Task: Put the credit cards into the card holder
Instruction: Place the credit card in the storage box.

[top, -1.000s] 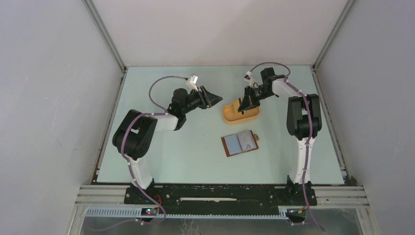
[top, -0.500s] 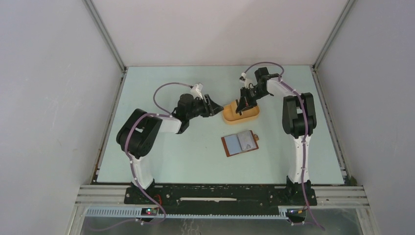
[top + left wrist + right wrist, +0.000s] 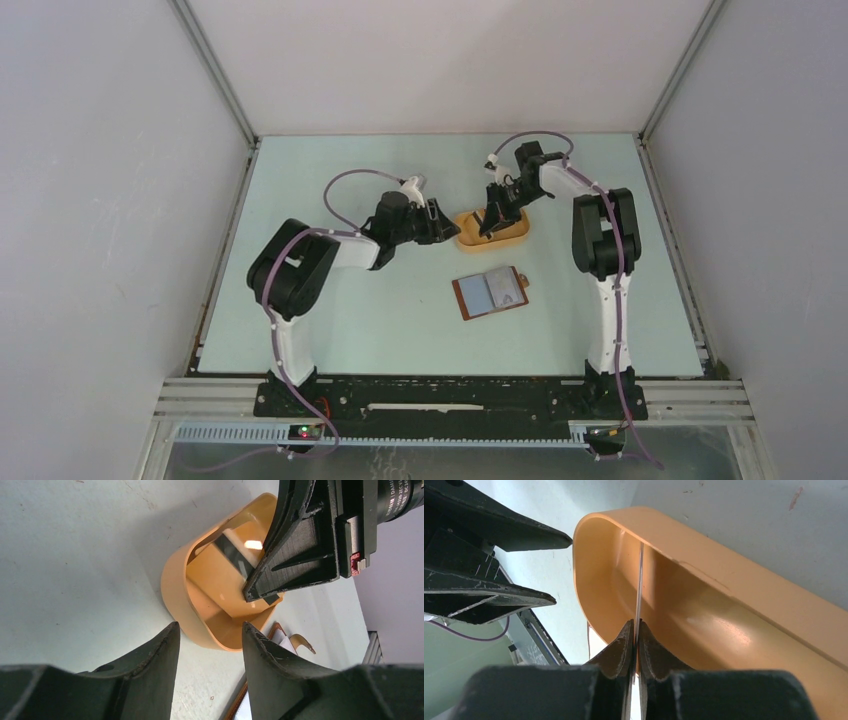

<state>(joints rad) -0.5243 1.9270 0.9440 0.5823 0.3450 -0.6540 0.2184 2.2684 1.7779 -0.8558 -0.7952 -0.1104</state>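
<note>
A credit card (image 3: 640, 580) stands on edge inside the orange tray (image 3: 744, 587), and my right gripper (image 3: 635, 625) is shut on its near end. From the left wrist view the same card (image 3: 232, 555) shows pale with a dark stripe, leaning in the tray (image 3: 172, 590). My left gripper (image 3: 210, 627) is open just off the tray's left end, with nothing between its fingers. The card holder (image 3: 490, 292), a reddish-brown wallet, lies open on the table in front of the tray, pale cards showing in its pockets. In the top view both grippers meet at the tray (image 3: 470, 240).
The right wrist view has my left gripper's fingers (image 3: 524, 535) close beside the tray's rounded end. White walls with metal posts enclose the pale green table (image 3: 330, 330) on three sides. The arm bases stand on a black rail at the near edge.
My left gripper has moved down to the tray's left end. My right gripper has shifted a little left and lower into the tray, still on the card.
</note>
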